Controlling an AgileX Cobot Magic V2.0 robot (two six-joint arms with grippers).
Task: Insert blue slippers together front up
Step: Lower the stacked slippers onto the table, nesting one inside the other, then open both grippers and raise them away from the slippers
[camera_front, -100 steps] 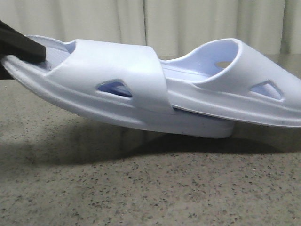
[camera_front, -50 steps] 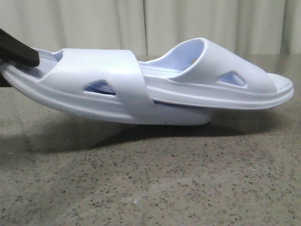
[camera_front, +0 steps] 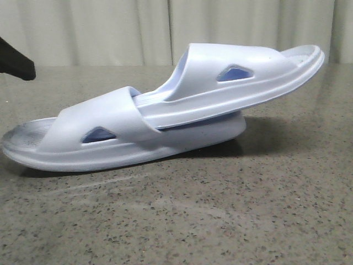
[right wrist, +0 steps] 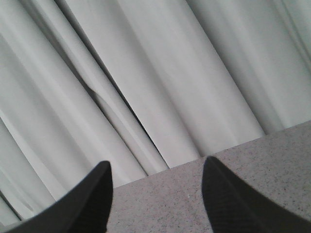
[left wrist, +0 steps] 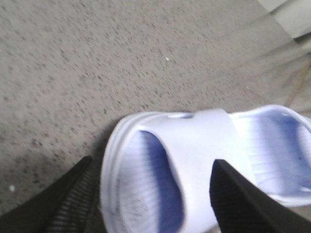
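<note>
The two blue slippers lie nested on the speckled table. The lower slipper (camera_front: pixel 105 138) rests flat, one end toward the left. The upper slipper (camera_front: pixel 242 83) is pushed under the lower one's strap and tilts up to the right. My left gripper (camera_front: pixel 16 65) shows as a dark finger at the far left, above the lower slipper's end and apart from it. In the left wrist view my left gripper (left wrist: pixel 150 194) is open and the lower slipper (left wrist: pixel 194 160) lies between the fingers, untouched. My right gripper (right wrist: pixel 155 194) is open and empty, facing the curtain.
The grey speckled table (camera_front: pixel 220 221) stretches in front of the slippers. A pale pleated curtain (camera_front: pixel 110 27) hangs behind the table's far edge and also fills the right wrist view (right wrist: pixel 146 73).
My left gripper has let go of the lower slipper's left end and drawn away from it. The nested pair has dropped onto the table and the upper slipper's right end now tilts up.
</note>
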